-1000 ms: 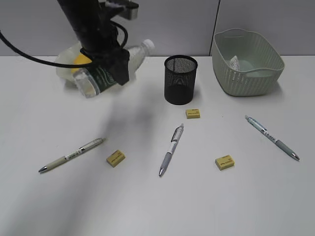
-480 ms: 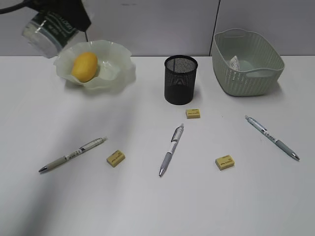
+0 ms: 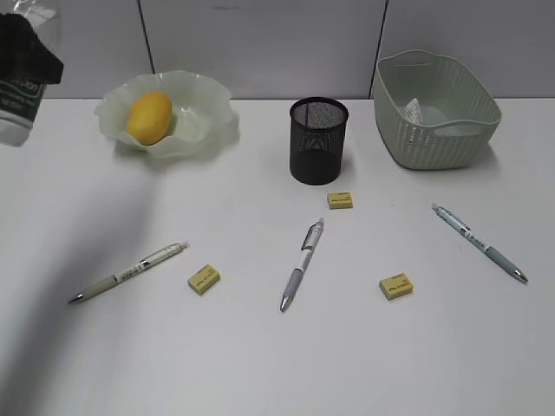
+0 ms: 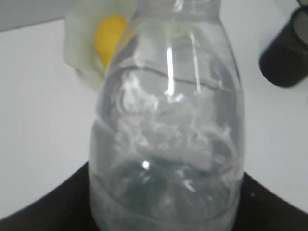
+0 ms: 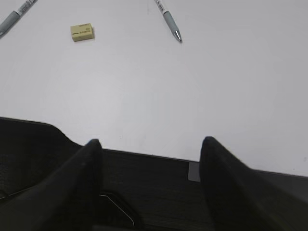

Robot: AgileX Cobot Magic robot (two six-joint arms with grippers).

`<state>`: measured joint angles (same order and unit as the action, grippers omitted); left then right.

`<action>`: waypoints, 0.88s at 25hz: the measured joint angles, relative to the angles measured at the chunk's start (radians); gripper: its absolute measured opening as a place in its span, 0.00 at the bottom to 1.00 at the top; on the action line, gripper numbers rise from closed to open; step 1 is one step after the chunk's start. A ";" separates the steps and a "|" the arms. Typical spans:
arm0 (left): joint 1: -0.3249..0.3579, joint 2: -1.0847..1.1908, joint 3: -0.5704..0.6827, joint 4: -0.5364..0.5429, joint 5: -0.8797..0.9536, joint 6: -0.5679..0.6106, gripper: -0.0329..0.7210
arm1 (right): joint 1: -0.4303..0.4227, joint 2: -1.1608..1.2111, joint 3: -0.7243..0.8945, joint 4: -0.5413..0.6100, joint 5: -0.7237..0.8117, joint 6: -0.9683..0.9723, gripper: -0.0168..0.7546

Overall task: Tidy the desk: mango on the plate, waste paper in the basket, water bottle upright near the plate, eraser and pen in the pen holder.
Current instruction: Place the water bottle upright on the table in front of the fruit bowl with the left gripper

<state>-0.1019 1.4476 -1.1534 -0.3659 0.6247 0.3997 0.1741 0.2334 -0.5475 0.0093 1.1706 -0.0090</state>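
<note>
- desk [image 3: 260, 364]: white, pens and erasers scattered on it.
- basket [image 3: 438, 130]: far right, waste paper [image 3: 414, 111] inside.
- plate [image 3: 204, 121]: far left, holds mango [image 3: 149, 117].
- water bottle [image 4: 166, 125]: clamped in left gripper [image 3: 26, 56], lifted at the left edge, left of plate.
- right gripper [image 5: 149, 144]: fingers apart, nothing between, above bare desk.

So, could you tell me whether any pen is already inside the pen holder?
No, the pen holder looks empty, with three pens lying on the desk.
</note>
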 joint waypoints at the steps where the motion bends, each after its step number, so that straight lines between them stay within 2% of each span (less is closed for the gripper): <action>1: 0.000 -0.025 0.080 -0.010 -0.117 0.000 0.69 | 0.000 0.000 0.000 0.000 0.000 0.000 0.66; 5: 0.000 -0.091 0.334 -0.144 -0.526 0.000 0.69 | 0.000 0.000 0.000 0.000 0.000 0.000 0.66; 9: 0.000 -0.085 0.458 -0.253 -0.776 -0.005 0.69 | 0.000 0.000 0.000 0.000 0.000 0.000 0.66; 13: -0.008 -0.040 0.472 -0.254 -0.919 -0.022 0.69 | 0.000 0.000 0.000 0.000 0.000 0.000 0.66; 16: -0.045 0.019 0.472 -0.250 -1.034 -0.052 0.69 | 0.000 0.000 0.000 0.000 0.000 0.000 0.66; 22: -0.131 0.192 0.472 -0.135 -1.287 -0.253 0.69 | 0.000 0.000 0.000 0.000 0.000 0.000 0.66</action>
<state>-0.2328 1.6400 -0.6810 -0.5012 -0.6626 0.1470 0.1741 0.2334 -0.5475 0.0093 1.1706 -0.0090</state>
